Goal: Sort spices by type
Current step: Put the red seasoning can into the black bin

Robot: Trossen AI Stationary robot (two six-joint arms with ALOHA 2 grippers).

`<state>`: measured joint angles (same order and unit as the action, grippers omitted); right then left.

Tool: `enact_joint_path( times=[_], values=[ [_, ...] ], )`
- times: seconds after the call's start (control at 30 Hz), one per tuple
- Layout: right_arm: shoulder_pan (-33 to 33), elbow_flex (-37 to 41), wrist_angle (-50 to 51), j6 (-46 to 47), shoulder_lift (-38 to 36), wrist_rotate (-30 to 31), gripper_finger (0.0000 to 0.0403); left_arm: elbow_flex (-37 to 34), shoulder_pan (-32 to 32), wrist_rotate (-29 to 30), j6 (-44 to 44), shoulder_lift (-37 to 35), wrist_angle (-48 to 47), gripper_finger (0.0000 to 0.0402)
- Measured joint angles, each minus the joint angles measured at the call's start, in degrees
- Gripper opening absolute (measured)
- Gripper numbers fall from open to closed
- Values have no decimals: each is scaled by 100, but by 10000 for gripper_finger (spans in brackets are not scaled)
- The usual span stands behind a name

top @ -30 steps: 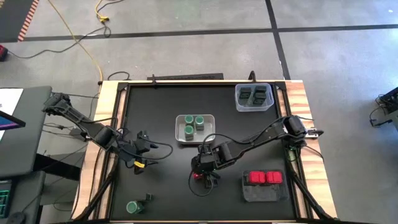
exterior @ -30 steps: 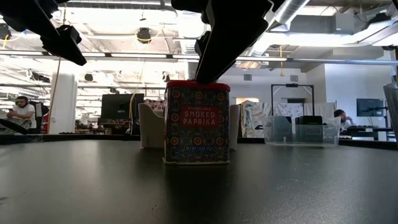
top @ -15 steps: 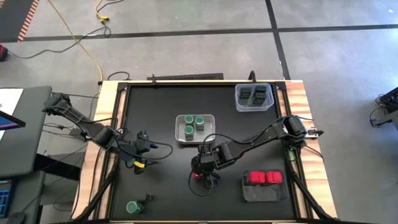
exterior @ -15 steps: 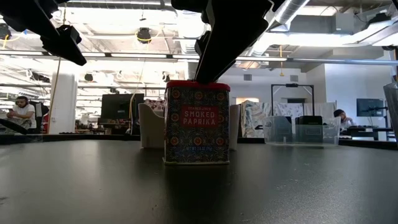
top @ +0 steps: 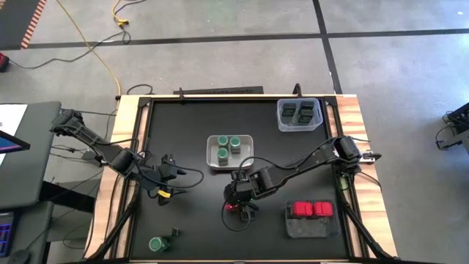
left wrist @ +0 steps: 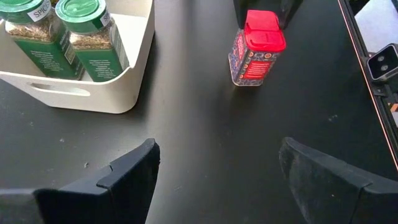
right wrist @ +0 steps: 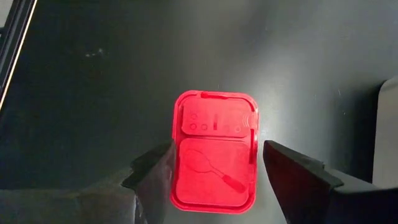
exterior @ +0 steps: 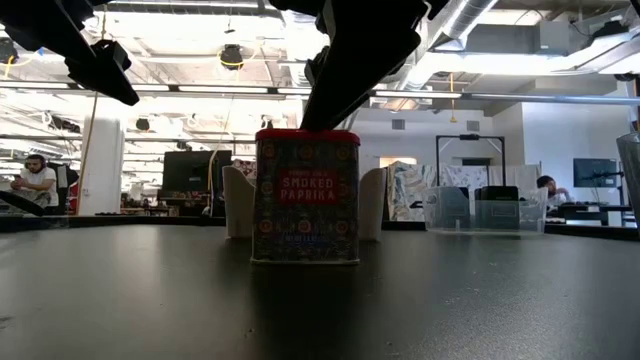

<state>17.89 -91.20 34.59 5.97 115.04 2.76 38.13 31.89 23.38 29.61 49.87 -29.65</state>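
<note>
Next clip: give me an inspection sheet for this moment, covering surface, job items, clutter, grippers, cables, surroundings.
Surface: black table, wooden edges.
Job's things: paprika tin upright mid-table; red tins in dark tray; green-lidded jars in white tray; dark tins in clear bin; loose jar near front-left.
Clutter: nothing seen.
Grippers: right gripper open, straddling the paprika tin; left gripper open, waiting left.
Cables: yellow cable on floor.
Surroundings: seated people behind.

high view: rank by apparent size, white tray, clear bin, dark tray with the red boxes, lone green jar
1. Dark tray: looks biggest.
2. White tray: next.
3. Clear bin: only slightly smaller.
4. Lone green jar: clearly smallest.
</note>
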Motion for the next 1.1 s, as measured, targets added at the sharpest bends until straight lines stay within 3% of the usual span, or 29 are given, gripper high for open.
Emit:
enact_joint_path(
  times=[0.33, 0.6, 0.67, 0.9, 1.1],
  values=[
    [-43, 0, 83, 309, 0, 0, 280, 1, 1, 1, 46, 0, -1, 318],
    [-61, 0, 77, 323, 0, 7, 384, 1, -1, 2, 62, 0, 0, 318],
    [-86, 0, 112, 322, 0, 4, 394, 2, -1, 2, 84, 0, 0, 318],
    [-226, -78, 515, 127, -4, -39, 360, 2, 1, 2, 123, 0, 0, 318],
    [-321, -508, 1000, 137, 0, -7, 358, 2, 0, 1, 106, 2, -4, 318]
  ],
)
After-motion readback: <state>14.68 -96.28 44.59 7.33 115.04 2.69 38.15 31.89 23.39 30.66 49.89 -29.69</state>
